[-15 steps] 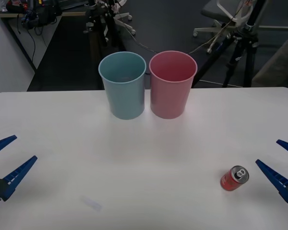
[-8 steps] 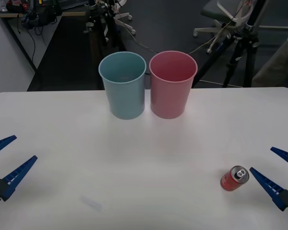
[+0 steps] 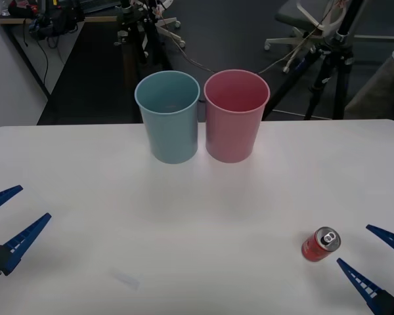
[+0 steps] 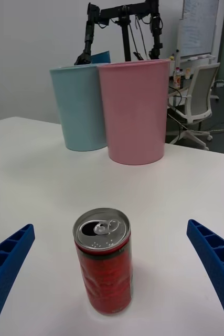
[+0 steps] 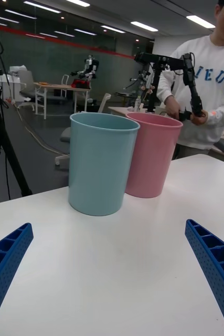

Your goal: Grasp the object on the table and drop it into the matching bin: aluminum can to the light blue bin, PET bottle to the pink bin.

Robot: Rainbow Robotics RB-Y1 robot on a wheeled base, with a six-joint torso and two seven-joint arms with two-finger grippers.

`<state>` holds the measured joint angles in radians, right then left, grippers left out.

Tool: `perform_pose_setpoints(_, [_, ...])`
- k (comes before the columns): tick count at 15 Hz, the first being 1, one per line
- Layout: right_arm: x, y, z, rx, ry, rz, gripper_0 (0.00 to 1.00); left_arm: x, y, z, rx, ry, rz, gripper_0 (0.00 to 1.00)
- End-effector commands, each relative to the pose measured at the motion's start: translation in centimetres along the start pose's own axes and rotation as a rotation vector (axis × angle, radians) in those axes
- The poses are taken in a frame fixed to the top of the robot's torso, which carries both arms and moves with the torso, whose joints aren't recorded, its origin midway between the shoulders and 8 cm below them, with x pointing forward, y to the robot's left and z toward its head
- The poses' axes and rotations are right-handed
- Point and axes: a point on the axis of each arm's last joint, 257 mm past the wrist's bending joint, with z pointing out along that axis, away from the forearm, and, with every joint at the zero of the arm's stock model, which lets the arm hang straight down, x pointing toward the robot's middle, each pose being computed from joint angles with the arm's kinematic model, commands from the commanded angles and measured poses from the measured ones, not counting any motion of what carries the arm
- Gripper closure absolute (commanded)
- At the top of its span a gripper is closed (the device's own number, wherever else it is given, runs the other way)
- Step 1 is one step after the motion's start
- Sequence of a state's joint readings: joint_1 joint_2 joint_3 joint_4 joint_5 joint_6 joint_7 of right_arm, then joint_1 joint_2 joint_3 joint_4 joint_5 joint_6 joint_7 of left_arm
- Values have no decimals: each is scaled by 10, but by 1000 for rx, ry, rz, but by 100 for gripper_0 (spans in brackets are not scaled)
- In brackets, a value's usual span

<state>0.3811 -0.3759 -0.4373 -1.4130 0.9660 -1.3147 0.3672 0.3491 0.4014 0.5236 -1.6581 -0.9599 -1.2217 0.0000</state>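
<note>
The right gripper [image 3: 375,262] hangs low over the near right corner of the table [image 3: 85,170] with its two blue fingers spread wide and nothing between them; in its wrist view the aluminum can [image 4: 103,260] stands upright in the gap ahead of the fingertips, touching neither finger. From the front view the can [image 3: 320,244] sits just to the left of the gripper, well apart from the two bins at the far edge. The risk, as I judge it, lies in the approach: the can is small, light and upright, so a fingertip that meets it before the jaws straddle it could tip it over or send it rolling toward the table edge. Closing too high on the silver top, or off-centre, could let it slip or squirt out. Later, the light blue bin [image 3: 168,117] and the pink bin [image 3: 236,115] stand touching side by side, so a loose aim could drop the can into the pink one or strike a rim. The left gripper [image 3: 9,221] waits splayed and empty at the near left.
</note>
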Motion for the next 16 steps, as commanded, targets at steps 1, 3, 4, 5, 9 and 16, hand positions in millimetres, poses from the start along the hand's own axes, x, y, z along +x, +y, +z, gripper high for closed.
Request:
perform_pose_setpoints(1, [17,2,-10,12,14,-29,0,0,0,0,0,0,0,0])
perform_pose_setpoints(3, [29,3,-16,27,24,-46,0,0,0,0,0,0,0,0])
perform_pose_setpoints(4, [34,4,-17,29,27,-50,0,0,0,0,0,0,0,0])
perform_pose_setpoints(5, [40,6,-18,34,30,-50,0,0,0,0,0,0,0,0])
perform_pose_setpoints(9, [59,16,-20,38,43,-11,0,0,0,0,0,0,0,0])
perform_pose_setpoints(16, [67,13,8,72,30,1,0,0,0,0,0,0,0,0])
